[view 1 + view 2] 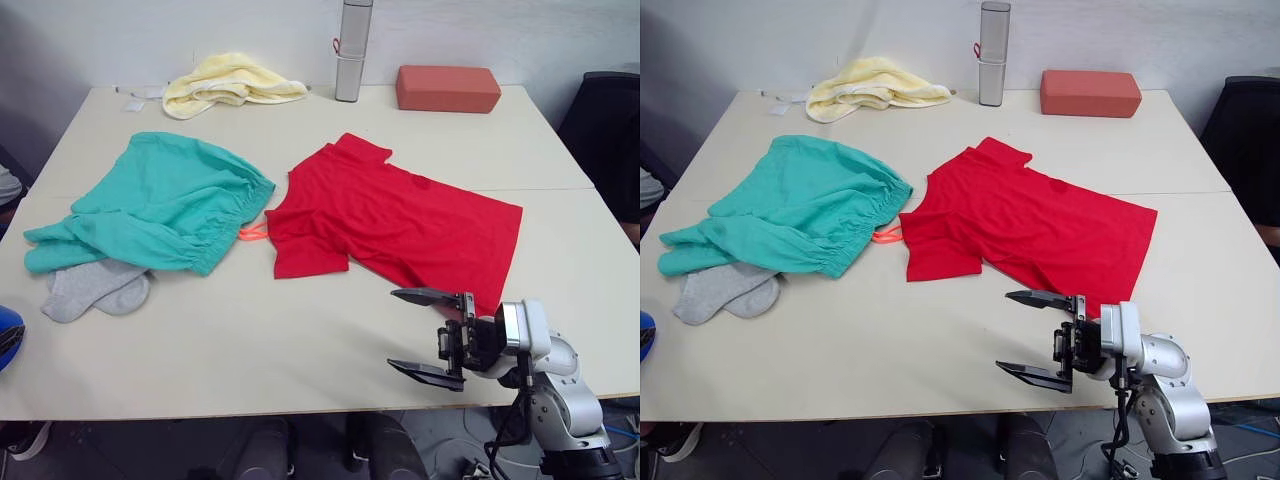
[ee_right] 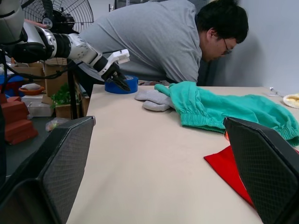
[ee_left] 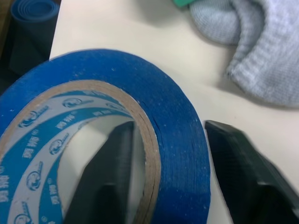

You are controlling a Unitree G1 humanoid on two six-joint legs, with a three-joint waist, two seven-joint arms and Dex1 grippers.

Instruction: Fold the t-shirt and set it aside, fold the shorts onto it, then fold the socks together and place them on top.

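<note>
Fold not yet begun: the t-shirt [image 1: 400, 220] lies spread flat on the counter [image 1: 300, 340], right of centre.

The right gripper [image 1: 432, 335] hovers near its hem, fingers wide and empty; I judge the next move is to close on a hem edge and fold it over. The shorts [image 1: 165, 205] lie bunched just left of the shirt, overlapping and hiding part of the socks [image 1: 95, 288]. The left gripper [image 3: 163, 182], beyond the socks at the counter's left edge, straddles the wall of a blue tape roll [image 3: 177, 140], though whether it pinches is unclear.
</note>
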